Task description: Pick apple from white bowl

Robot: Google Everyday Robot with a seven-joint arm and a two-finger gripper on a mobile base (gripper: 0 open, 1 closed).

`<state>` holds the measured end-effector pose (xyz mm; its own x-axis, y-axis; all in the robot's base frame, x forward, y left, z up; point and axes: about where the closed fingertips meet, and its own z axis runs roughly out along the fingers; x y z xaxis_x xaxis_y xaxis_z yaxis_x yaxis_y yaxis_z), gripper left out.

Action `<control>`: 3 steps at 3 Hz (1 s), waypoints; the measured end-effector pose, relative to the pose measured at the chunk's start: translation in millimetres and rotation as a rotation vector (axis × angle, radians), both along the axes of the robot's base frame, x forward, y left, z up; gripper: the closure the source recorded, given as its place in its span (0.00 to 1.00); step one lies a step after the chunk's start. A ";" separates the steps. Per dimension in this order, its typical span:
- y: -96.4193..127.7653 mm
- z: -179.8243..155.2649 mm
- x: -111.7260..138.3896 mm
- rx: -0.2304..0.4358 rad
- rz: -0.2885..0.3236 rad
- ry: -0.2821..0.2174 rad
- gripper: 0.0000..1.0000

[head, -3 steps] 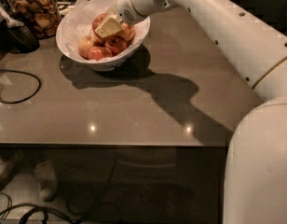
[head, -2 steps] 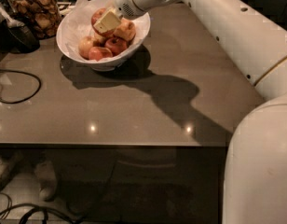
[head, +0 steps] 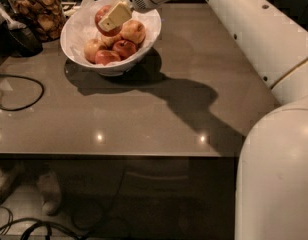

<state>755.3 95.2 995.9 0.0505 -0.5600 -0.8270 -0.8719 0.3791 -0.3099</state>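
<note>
The white bowl (head: 112,69) stands at the back left of the grey table, lined with white paper. My gripper (head: 108,22) reaches in from the upper right and is shut on the large red apple (head: 102,16), holding it just above the other fruit near the bowl's back rim. One pale finger (head: 114,16) covers the apple's front; the other finger is hidden behind it. A yellow-tan apple (head: 134,31) and smaller red apples (head: 125,48) lie in the bowl below.
A glass jar of brown snacks (head: 36,10) stands left of the bowl, with a dark object (head: 19,39) beside it. A black cable (head: 21,91) loops on the table's left. The table's front edge (head: 119,155) runs across. My white body (head: 276,179) fills the lower right.
My gripper has risen from among the apples, carrying the large red apple up with it.
</note>
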 end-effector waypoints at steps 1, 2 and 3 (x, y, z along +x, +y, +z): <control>11.0 32.6 -1.3 0.089 0.047 -0.024 1.00; 19.4 65.4 -3.7 0.147 0.072 -0.037 1.00; 27.4 97.4 -13.9 0.171 0.078 -0.024 1.00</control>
